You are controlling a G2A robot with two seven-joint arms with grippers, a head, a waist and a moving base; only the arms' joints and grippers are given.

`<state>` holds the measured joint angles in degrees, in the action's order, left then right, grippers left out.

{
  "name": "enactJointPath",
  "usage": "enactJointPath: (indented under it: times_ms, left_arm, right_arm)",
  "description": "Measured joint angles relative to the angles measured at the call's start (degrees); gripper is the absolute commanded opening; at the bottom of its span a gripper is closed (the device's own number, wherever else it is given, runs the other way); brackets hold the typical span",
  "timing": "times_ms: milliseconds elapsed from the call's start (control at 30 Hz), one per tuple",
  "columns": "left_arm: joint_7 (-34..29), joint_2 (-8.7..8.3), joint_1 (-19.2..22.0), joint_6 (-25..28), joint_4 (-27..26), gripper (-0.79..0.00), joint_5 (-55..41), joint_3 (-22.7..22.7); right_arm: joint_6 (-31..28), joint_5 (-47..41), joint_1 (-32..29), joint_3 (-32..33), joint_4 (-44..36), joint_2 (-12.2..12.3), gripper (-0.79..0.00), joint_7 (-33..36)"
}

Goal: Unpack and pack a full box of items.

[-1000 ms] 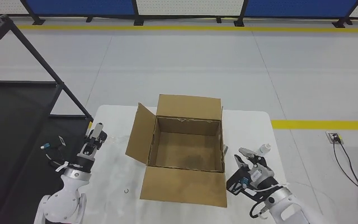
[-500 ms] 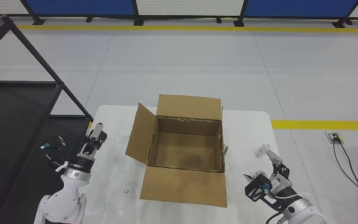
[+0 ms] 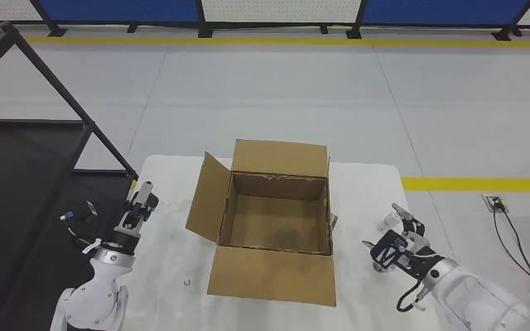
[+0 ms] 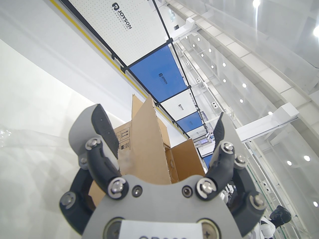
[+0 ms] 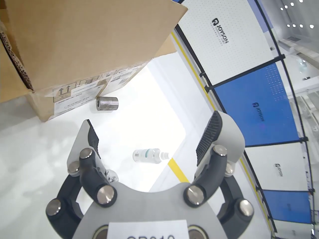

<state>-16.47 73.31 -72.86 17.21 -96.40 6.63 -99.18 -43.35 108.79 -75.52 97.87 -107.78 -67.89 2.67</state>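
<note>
Firstly, box point(image 3: 273, 223): cardboard; stood open-topped at the centre of the top view on the white tabletop point(image 3: 368, 186), with its flaps spread.
Left hand point(image 4: 160, 125): fingers were parted and gripped nothing; it sat at the lower left of the top view, near the box's left flap but apart from it.
Right hand point(image 5: 152, 130): fingers were parted and gripped nothing; it sat at the lower right of the top view, over the tabletop to the right of the box.
Bottle point(image 5: 149, 155): small and clear; lay on its side near the tabletop's right edge, beyond the right hand and untouched.
Metal cylinder point(image 5: 107, 104): lay on its side just beside the box's right wall.
Ring point(image 3: 188, 283): small; lay on the tabletop left of the front flap.
</note>
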Motion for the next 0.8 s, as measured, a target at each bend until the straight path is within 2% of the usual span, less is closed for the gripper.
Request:
enactJointPath:
  times_ms: [100,200,400,500,800]
  left_arm:
    - [0.1,0.00,-0.1,-0.1,0.0,0.000,0.0,0.0]
    - [0.4,-0.02,-0.2,-0.7,-0.3,0.000,-0.1,0.5]
    - [0.9,-0.12,0.2,-1.0,0.1,0.000,0.2,1.3]
    - [1.3,-0.18,0.1,-0.9,0.0,0.000,0.4,1.5]
    - [3.3,-0.28,-1.1,-0.9,-0.6,0.000,1.0,1.9]
  right_arm:
    - [-8.5,-1.2,6.3,-0.3,6.8,0.8,0.000,-2.5]
    - [-14.3,-1.7,11.3,-1.6,13.0,1.6,0.000,-5.7]
    - [-14.6,0.4,17.4,-7.0,23.6,3.3,0.000,-13.9]
    - [-14.6,2.3,20.6,-11.0,28.7,3.8,0.000,-15.7]
    - [-14.1,3.3,29.2,-21.2,40.1,3.4,0.000,-22.0]
